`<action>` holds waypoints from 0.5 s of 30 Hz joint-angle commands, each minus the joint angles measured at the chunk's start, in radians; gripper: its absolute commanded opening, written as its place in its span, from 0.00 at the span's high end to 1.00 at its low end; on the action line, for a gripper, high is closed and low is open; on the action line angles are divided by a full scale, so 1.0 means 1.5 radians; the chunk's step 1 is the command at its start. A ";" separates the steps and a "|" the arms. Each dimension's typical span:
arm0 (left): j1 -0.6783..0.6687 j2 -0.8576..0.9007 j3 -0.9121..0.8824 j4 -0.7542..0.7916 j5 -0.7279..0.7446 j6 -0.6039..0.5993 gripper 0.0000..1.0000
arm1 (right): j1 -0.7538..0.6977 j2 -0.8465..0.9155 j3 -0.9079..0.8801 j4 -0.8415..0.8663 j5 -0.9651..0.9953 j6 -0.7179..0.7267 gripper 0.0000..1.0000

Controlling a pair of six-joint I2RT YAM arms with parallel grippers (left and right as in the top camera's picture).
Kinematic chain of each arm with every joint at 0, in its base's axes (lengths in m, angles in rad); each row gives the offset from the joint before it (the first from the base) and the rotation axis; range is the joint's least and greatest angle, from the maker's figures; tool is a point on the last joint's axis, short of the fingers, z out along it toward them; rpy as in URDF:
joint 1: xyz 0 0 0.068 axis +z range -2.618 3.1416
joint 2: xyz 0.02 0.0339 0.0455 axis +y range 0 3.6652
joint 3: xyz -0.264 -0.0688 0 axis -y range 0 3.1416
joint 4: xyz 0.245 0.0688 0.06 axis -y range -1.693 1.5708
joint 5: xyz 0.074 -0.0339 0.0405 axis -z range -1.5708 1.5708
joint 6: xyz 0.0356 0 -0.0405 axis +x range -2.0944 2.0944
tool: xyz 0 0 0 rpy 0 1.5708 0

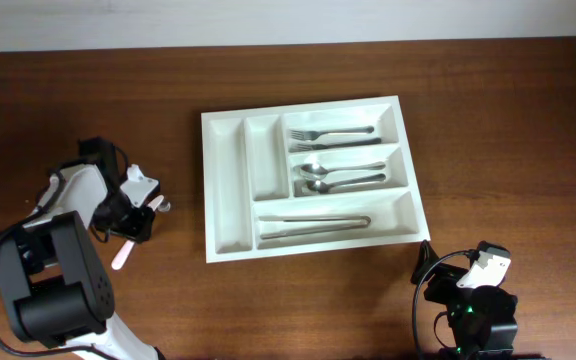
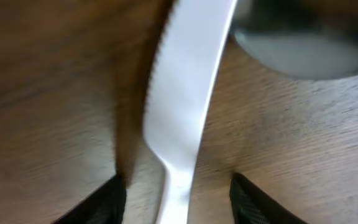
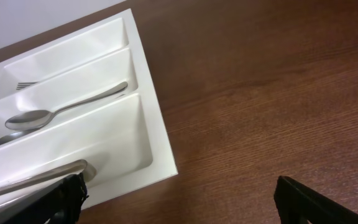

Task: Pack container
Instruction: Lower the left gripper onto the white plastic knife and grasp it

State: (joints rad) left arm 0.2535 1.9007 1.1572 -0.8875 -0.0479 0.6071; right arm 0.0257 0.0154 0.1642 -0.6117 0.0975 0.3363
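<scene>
The container, a white cutlery tray [image 1: 213, 180], lies mid-table; its corner also shows in the right wrist view [image 3: 160, 143]. It holds forks [image 1: 333, 133], spoons [image 1: 338, 175] and a long metal utensil [image 1: 313, 225]. My left gripper [image 1: 136, 218] is low over the table at the left. In the left wrist view its fingers [image 2: 178, 199] are open on either side of a white plastic knife [image 2: 185, 93], not closed on it. The knife's pale handle shows in the overhead view [image 1: 120, 256]. My right gripper [image 1: 438, 275] is open and empty by the tray's near right corner [image 3: 179, 199].
A metal spoon bowl [image 2: 309, 50] [image 1: 165, 207] lies on the wood just beyond the knife, right of my left gripper. The tray's two long narrow compartments [image 1: 263, 155] are empty. Bare wood surrounds the tray.
</scene>
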 commanded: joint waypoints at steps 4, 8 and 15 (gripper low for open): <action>0.002 0.005 -0.036 0.018 0.002 0.010 0.59 | -0.006 -0.008 -0.005 0.002 0.013 -0.001 0.01; 0.002 0.005 -0.042 0.022 0.002 0.004 0.72 | -0.006 -0.008 -0.005 0.002 0.013 -0.001 0.01; 0.002 0.005 -0.042 0.026 0.002 -0.006 0.98 | -0.006 -0.008 -0.005 0.002 0.013 -0.001 0.01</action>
State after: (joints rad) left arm 0.2535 1.8828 1.1294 -0.8581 -0.0608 0.6044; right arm 0.0257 0.0154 0.1638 -0.6117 0.0975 0.3363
